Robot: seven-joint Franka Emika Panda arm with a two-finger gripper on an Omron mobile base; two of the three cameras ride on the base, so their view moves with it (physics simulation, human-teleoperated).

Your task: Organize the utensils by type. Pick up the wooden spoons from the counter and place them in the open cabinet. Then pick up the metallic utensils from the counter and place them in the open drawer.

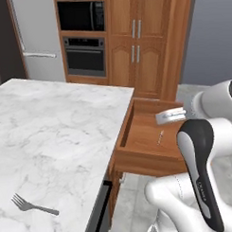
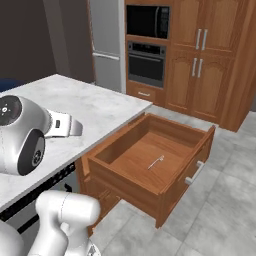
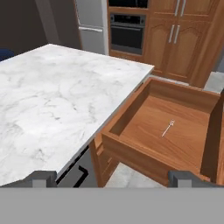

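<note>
Drawer (image 3: pixel 144 127) below raised, spread fingers (image 3: pixel 188 178)

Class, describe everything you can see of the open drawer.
The drawer is a wide, shallow box of reddish-brown wood with low sides and a flat bottom, pulled fully out from under the marble counter. A grey bar handle is on its front. One thin grey metal spoon lies flat near the middle of its floor, apart from the sides.
</note>
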